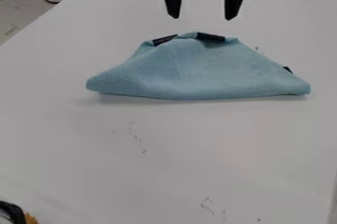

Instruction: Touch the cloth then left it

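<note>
Probably soft and light, the folded pale-blue fabric cloth [197,72] lies upper-centre in the frame on the white desk [164,168], best pinched along its upper edge, below the black two-finger end effector [201,18], spread wide and empty.

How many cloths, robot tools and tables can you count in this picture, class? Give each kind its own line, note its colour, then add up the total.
Cloth (light blue): 1
Tool (black, fingers apart): 1
Table (white): 1
Total: 3
</note>
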Motion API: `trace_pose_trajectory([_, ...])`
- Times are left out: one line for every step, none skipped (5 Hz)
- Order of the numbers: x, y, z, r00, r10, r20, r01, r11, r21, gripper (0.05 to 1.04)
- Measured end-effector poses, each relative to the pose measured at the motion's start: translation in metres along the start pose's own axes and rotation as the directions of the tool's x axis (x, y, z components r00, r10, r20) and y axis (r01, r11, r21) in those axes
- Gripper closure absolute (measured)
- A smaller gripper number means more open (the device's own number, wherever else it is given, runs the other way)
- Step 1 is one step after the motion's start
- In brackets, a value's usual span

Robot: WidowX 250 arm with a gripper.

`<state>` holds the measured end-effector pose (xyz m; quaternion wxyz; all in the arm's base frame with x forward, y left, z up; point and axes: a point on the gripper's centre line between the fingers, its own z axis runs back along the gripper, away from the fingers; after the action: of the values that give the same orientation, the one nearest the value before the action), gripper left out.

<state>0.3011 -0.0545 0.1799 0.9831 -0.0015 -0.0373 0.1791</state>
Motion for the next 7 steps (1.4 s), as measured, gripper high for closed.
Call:
trace_pose_trajectory([0.0,-0.001,-0.008,1.0,-0.002,-0.023,0.002,1.0,0.012,0.083])
trace_pose_trajectory([0.015,-0.011,-0.031,0.999,-0.008,-0.051,0.01,1.0,0.027,0.083])
trace_pose_trajectory([0.03,-0.021,-0.05,0.998,0.029,-0.056,-0.027,0.999,0.042,0.083])
trace_pose_trajectory([0.045,-0.025,-0.077,0.995,0.057,-0.087,-0.058,0.998,-0.001,0.082])
trace_pose_trajectory([0.064,-0.023,-0.112,0.987,0.053,-0.151,-0.056,0.998,-0.019,0.083])
trace_pose_trajectory([0.071,-0.03,-0.124,0.985,0.015,-0.173,-0.024,0.998,-0.052,0.083])
trace_pose_trajectory([0.075,-0.026,-0.146,0.981,0.038,-0.191,-0.045,0.998,-0.035,0.083])
